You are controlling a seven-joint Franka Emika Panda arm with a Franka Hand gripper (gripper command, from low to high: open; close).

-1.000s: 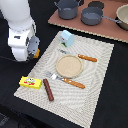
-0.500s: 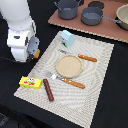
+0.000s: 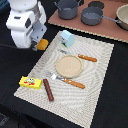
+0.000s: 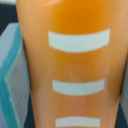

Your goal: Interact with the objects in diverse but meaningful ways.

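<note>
My gripper point(image 3: 40, 44) hangs at the exterior view's left, off the placemat's far-left corner, and is shut on the orange bread loaf point(image 3: 42, 45). In the wrist view the loaf point(image 4: 75, 60) fills the picture, orange with white stripes, and the fingers show at its left and right sides. The light-blue carton point(image 3: 67, 38) lies on the mat's far edge, just right of the gripper. Near the mat's front-left corner lies the yellow packet point(image 3: 30, 82), with the dark brown sausage point(image 3: 48, 89) beside it.
A tan plate point(image 3: 68, 65) sits mid-mat, with an orange-handled fork point(image 3: 68, 81) in front of it and a knife point(image 3: 83, 57) behind. Two grey pots point(image 3: 68, 7) point(image 3: 92, 15) and a bowl point(image 3: 122, 17) stand on the board at the back.
</note>
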